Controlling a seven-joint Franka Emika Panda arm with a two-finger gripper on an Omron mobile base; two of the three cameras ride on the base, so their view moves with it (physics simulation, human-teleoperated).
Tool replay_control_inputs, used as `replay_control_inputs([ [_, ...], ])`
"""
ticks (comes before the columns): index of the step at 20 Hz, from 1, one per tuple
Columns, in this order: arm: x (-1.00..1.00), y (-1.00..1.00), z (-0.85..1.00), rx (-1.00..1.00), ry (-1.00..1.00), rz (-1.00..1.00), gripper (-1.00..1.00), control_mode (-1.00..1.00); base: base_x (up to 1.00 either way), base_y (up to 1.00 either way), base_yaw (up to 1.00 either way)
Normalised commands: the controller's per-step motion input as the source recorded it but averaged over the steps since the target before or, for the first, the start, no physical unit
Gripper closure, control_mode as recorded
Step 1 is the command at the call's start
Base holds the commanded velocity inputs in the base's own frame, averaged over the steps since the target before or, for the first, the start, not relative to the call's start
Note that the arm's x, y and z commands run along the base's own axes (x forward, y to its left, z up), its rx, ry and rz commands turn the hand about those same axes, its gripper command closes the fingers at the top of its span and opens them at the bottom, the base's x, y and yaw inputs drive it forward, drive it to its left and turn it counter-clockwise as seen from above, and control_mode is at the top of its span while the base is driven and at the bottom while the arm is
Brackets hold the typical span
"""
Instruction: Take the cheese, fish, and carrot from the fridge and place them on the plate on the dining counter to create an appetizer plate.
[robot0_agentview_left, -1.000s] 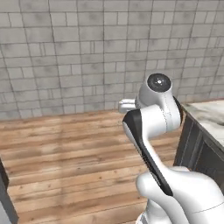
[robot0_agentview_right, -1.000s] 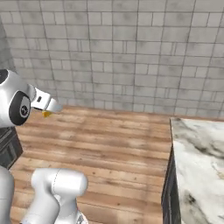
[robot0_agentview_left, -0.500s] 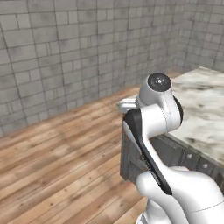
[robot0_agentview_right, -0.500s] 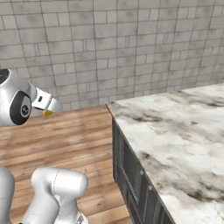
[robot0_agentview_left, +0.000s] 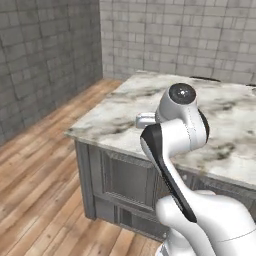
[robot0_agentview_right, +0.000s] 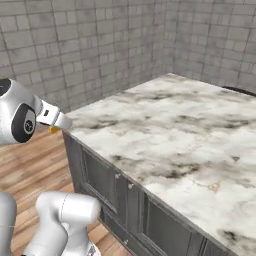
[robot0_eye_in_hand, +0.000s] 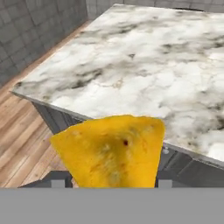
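Gripper (robot0_eye_in_hand: 113, 181) sits low at six o'clock in the hand view, its two dark finger tips (robot0_eye_in_hand: 58, 180) peeking out on either side of the cheese (robot0_eye_in_hand: 111, 151), which is clamped between them. The yellow-orange wedge stands with its broad edge uppermost and narrows down toward the jaws, and a small dark speck shows on its face. From the right base view a sliver of the same yellow (robot0_agentview_right: 53, 130) pokes out under the end of the white hand, at about nine o'clock in that picture, just off the near corner of the dining counter (robot0_agentview_right: 190, 135).

From where the hand looks, the marble top of that counter (robot0_eye_in_hand: 144, 61) spreads from the middle of the picture up to twelve o'clock, white with grey and brownish veins. Its near edge runs from nine o'clock down toward four o'clock, and the cheese hangs in front of that edge, over the wooden floor (robot0_eye_in_hand: 22, 144) rather than over the stone. Dark grey panelled fronts (robot0_agentview_left: 125, 182) run below the marble.

In the left base view the white arm (robot0_agentview_left: 175, 135) rises from five o'clock with its round dark-capped joint near the centre, the counter (robot0_agentview_left: 125, 110) behind it. Grey tiled walls (robot0_agentview_left: 45, 55) close the room at ten to one o'clock, meeting in a corner.
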Motion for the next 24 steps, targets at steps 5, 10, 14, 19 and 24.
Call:
replay_control_inputs([
  [5, 0.0, 0.0, 0.0, 0.0, 0.0, 0.0, 1.0, 1.0, 0.0, 0.0, -0.72],
  [10, 0.0, 0.0, 0.0, 0.0, 0.0, 0.0, 1.0, 1.0, 0.0, 0.0, -0.71],
  [14, 0.0, 0.0, 0.0, 0.0, 0.0, 0.0, 1.0, 1.0, 0.0, 0.13, -0.64],
  [19, 0.0, 0.0, 0.0, 0.0, 0.0, 0.0, 1.0, 1.0, 0.0, 0.92, -0.29],
  [24, 0.0, 0.0, 0.0, 0.0, 0.0, 0.0, 1.0, 1.0, 0.19, 1.0, -0.19],
])
